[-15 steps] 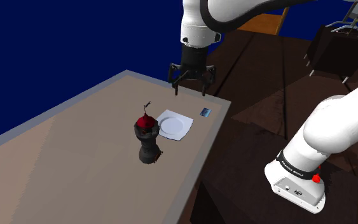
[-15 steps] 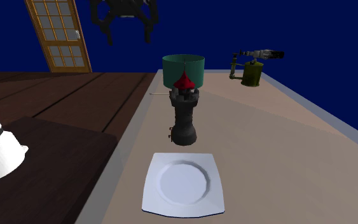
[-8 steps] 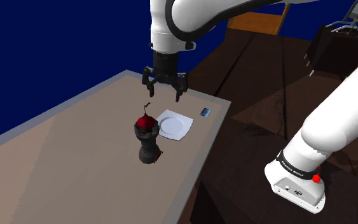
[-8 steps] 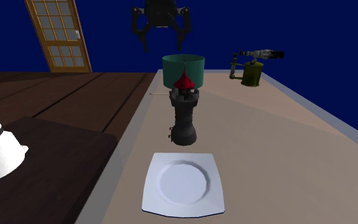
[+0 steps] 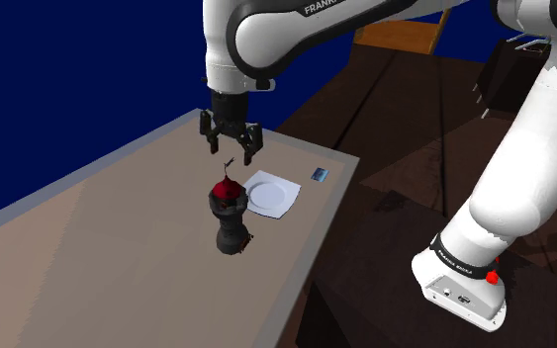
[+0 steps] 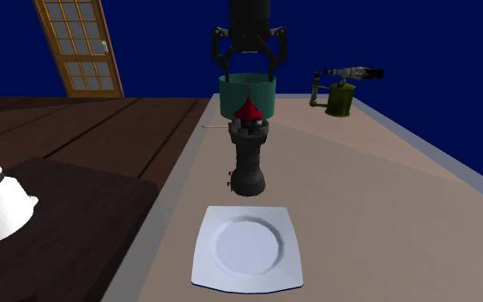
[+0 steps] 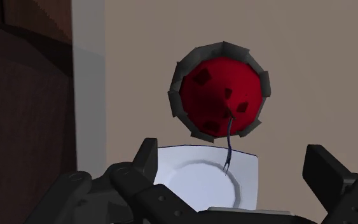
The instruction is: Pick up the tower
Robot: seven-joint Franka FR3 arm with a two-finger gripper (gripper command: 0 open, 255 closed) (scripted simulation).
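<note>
Above the tower [image 5: 231,219], the black end effector [image 5: 232,153] hangs in the air and points down. Its 2 fingers are spread wide apart and hold nothing. The tower is well below them. It is dark with a red pointed top, and it stands upright on the tan surface [image 5: 118,257], near the edge. A thin wire pokes up from the red top. Just beside the tower lies 1 white plate [image 5: 271,195], flat on the surface.

From the wrist view, the tower [image 7: 220,89] is seen from above, a little past the fingertips, with the plate next to it. From the second exterior view, a green round pot [image 6: 265,99] stands behind the tower. An olive can [image 6: 341,101] with a pipe on top sits farther off, near the surface's other side.
</note>
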